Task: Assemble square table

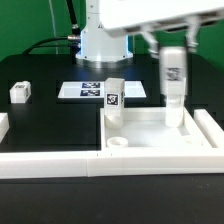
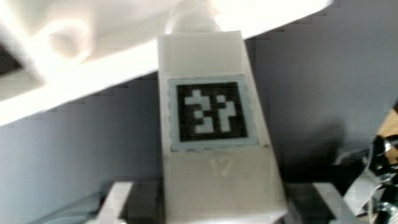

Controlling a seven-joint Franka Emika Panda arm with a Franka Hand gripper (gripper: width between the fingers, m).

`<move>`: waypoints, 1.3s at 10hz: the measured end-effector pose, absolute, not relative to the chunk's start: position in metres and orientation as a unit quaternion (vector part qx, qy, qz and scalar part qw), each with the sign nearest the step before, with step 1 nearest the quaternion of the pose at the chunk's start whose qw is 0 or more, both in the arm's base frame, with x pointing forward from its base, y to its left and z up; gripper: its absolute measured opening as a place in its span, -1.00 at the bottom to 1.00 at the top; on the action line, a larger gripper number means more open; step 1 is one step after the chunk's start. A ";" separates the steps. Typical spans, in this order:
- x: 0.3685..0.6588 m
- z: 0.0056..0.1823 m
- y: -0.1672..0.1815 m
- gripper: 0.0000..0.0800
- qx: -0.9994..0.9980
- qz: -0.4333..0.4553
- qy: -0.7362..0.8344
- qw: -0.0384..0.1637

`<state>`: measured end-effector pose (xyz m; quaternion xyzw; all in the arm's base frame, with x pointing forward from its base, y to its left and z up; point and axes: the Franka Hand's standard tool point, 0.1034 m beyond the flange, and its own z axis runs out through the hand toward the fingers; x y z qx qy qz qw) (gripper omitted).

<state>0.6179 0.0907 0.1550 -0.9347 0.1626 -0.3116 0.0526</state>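
The square table top (image 1: 160, 137) lies at the front right, with an open round socket (image 1: 118, 143) at its near left corner. One white leg (image 1: 114, 100) stands upright in its far left corner. My gripper (image 1: 172, 48) is shut on a second tagged leg (image 1: 172, 78) and holds it tilted, its narrow lower end in the air, in front of a third leg standing in the top's far right corner. In the wrist view the leg (image 2: 214, 110) runs between my fingers (image 2: 118, 200) of the gripper (image 2: 221, 202), pointing at the table top (image 2: 80, 60). A fourth leg (image 1: 20, 92) lies at the exterior view's left.
The marker board (image 1: 82, 90) lies behind the table top, in front of the robot base (image 1: 100, 40). White L-shaped rails run along the front (image 1: 60, 162), the left (image 1: 4, 126) and the right (image 1: 212, 130) of the black table.
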 end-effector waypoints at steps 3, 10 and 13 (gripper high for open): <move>0.625 0.130 0.098 -0.26 -0.934 -0.319 0.160 0.032; 0.614 0.111 0.106 -0.26 -0.945 -0.288 0.151 0.017; 0.619 0.112 0.103 -0.26 -0.945 -0.289 0.154 0.017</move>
